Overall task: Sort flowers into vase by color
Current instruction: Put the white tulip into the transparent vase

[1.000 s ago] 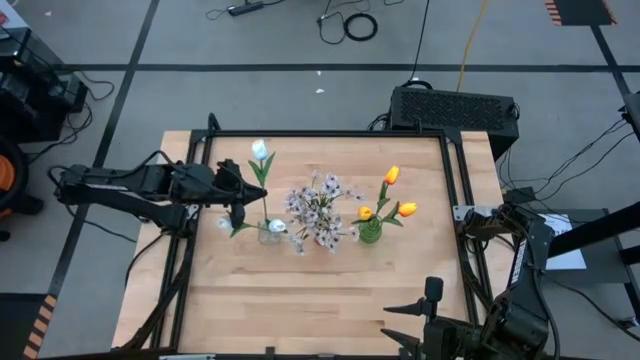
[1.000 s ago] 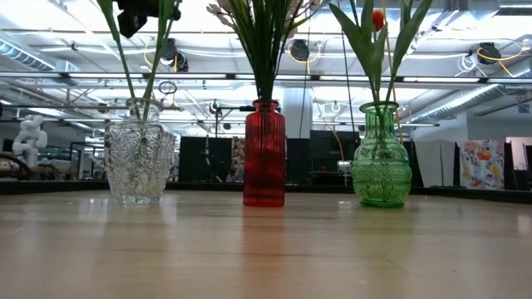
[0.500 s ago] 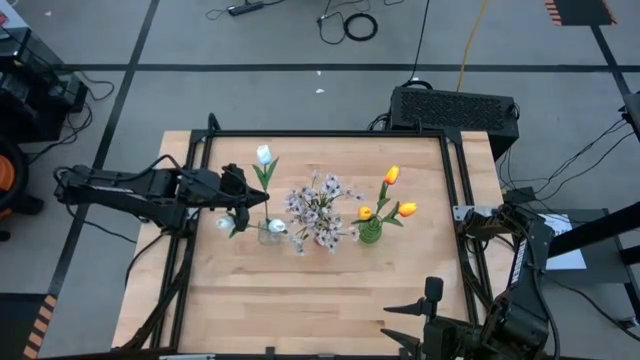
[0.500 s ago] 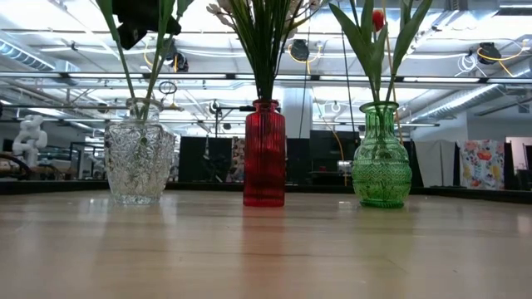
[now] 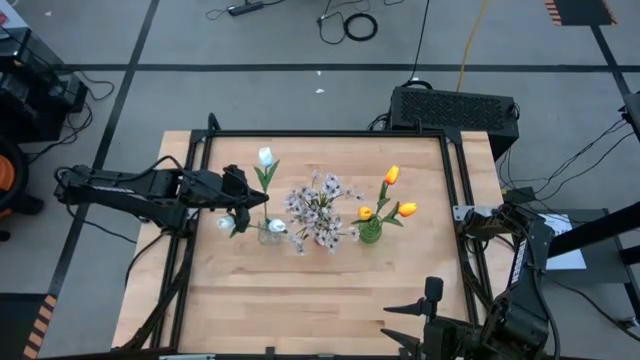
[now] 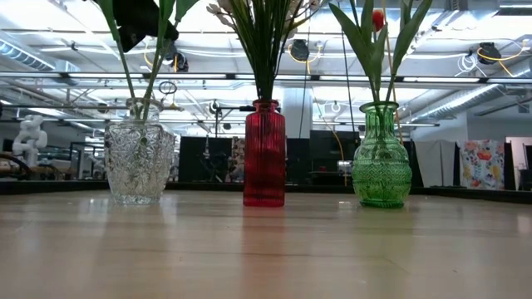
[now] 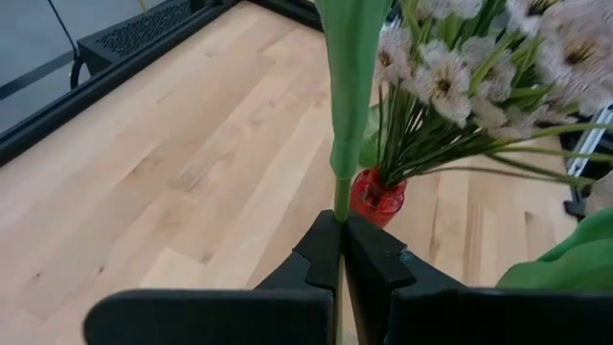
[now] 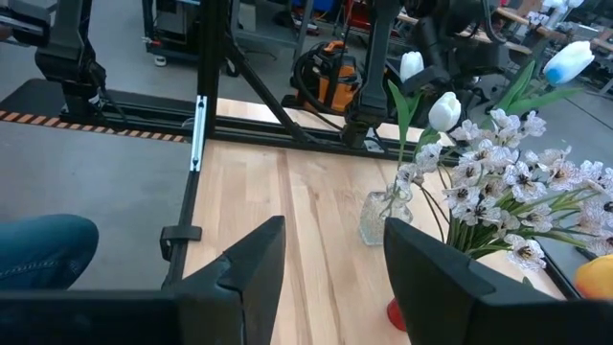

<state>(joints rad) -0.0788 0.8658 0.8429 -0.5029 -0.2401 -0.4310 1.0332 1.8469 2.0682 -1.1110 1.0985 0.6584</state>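
1. The left gripper (image 5: 240,197) is pinched tight on the green stem of a white tulip (image 5: 265,156), holding it with its stem end already in the clear vase (image 6: 140,162) at the left of the row on the counter (image 5: 320,290).
2. The clear vase already has stems standing in it; the red vase (image 6: 264,154) in the middle carries the pink-white blossoms (image 5: 320,205), and the green vase (image 6: 381,155) holds the orange tulips (image 5: 391,175).
3. The right gripper (image 8: 330,251) waits with its fingers spread near the front right corner of the counter, holding nothing.
4. Likely risk: the stem end could catch the clear vase's wall or the stems already inside, tipping the vase or bending the flower.
5. Another risk: the held tulip leans close to the blossom spray, so a sideways move could snag it and pull the red vase.
6. Letting go before the stem is well inside would probably drop the flower onto the counter.
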